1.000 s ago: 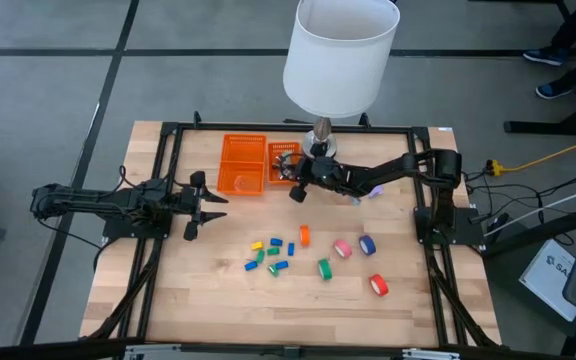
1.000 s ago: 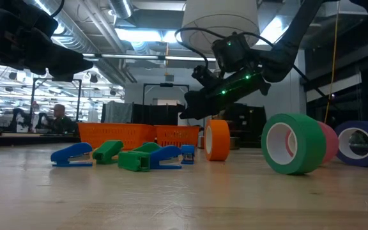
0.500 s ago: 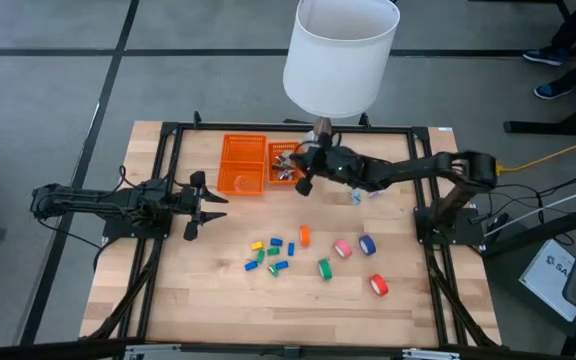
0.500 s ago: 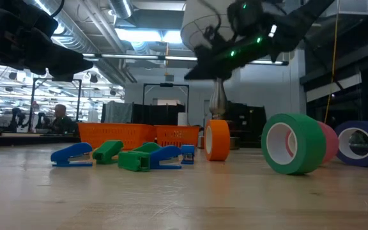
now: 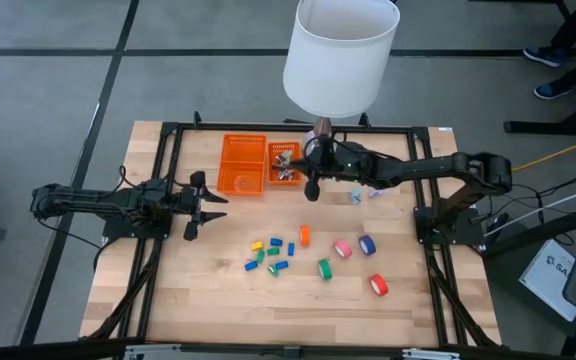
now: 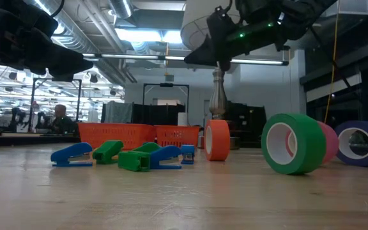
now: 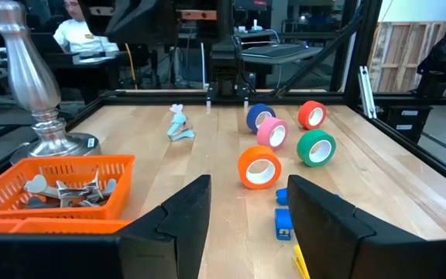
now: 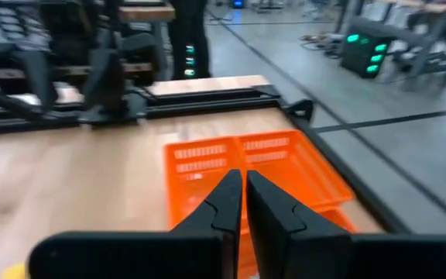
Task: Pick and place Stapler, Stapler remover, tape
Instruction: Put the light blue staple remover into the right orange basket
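Tape rolls point(image 5: 343, 248) lie loose at table centre, staplers point(image 5: 268, 254) at their nine o'clock. The right gripper point(image 5: 311, 188), fingers closed and seemingly empty, hovers beside the basket point(image 5: 243, 163). The left gripper point(image 5: 211, 207) waits open at nine o'clock.

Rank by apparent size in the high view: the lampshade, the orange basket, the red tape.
1. Lampshade, but it stands nearer the camera, so its lead is unsure.
2. Orange basket.
3. Red tape, clearly smallest.

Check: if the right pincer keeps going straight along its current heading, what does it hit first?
Probably the orange basket: the shut right pincer aims right at it. Whether it would clear the rim is unclear.
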Robot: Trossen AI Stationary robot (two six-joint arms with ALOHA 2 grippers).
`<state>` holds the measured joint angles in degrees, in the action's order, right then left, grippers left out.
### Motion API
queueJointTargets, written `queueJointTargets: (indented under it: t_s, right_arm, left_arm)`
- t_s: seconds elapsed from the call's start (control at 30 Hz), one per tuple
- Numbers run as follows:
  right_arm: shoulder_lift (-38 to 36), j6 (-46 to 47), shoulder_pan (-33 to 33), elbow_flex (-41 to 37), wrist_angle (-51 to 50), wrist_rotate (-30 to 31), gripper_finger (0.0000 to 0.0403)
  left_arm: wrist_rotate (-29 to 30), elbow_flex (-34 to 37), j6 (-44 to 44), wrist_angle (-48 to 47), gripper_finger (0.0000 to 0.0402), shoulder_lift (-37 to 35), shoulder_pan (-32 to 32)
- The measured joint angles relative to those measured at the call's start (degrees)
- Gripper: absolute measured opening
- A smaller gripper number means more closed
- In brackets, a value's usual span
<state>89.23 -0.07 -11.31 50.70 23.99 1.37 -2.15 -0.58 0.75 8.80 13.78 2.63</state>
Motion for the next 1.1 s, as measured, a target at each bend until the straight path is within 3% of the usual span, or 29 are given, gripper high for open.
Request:
queueJointTargets:
  t_s: [0.23,0.6,1.1]
  right_arm:
    - [0.0,1.0,1.0,0.0,0.0,-1.6,0.0040]
    - [0.0,1.0,3.2,0.0,-3.1,-1.6,0.0144]
    - [-4.4,-0.1,8.5,0.0,-24.1,-1.6,0.0148]
  left_arm:
    - [0.0,0.0,0.0,0.0,0.0169,0.0,0.0]
    - [0.0,0.0,0.0,0.0,0.0169,0.0,0.0]
    - [0.0,0.0,0.0,0.0,0.0169,0.0,0.0]
